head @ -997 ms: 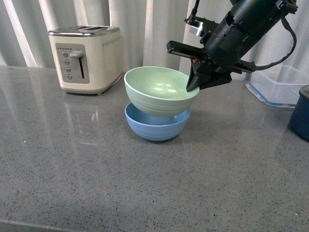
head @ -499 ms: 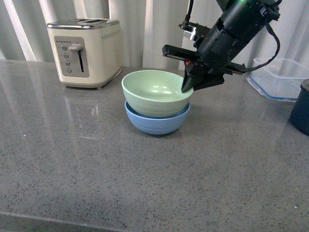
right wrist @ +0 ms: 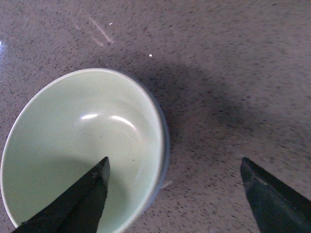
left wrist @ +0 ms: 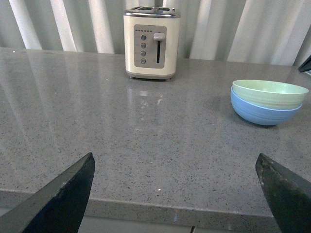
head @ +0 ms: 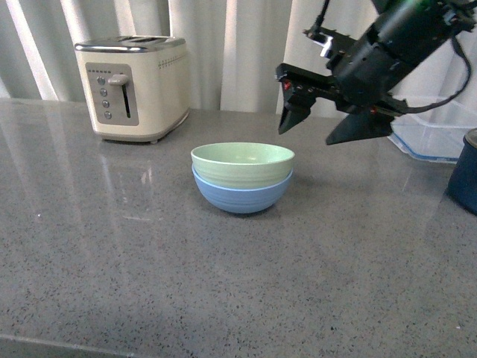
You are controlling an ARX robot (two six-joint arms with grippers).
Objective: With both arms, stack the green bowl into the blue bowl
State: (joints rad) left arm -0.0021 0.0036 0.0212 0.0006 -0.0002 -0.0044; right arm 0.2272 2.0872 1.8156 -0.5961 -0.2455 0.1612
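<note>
The pale green bowl point(head: 243, 164) sits nested inside the light blue bowl point(head: 242, 195) on the grey counter, level and upright. Above and to the right of them hangs my right gripper point(head: 309, 130), open, with nothing between its fingers. From the right wrist view I look down into the green bowl point(right wrist: 82, 150); a thin blue bowl rim point(right wrist: 165, 141) shows at its edge, and the right gripper point(right wrist: 175, 167) straddles that rim from above. My left gripper point(left wrist: 175, 162) is open over the counter's front edge, far from the stacked green bowl point(left wrist: 269, 93) and blue bowl point(left wrist: 262, 111).
A cream toaster point(head: 134, 88) stands at the back left of the counter point(head: 223, 283). A clear plastic container point(head: 436, 138) and a dark navy pot point(head: 463, 173) sit at the right. Curtains hang behind.
The green bowl has dropped fully into the blue bowl. My right gripper has opened, let go of the bowl's rim and risen up and to the right.
</note>
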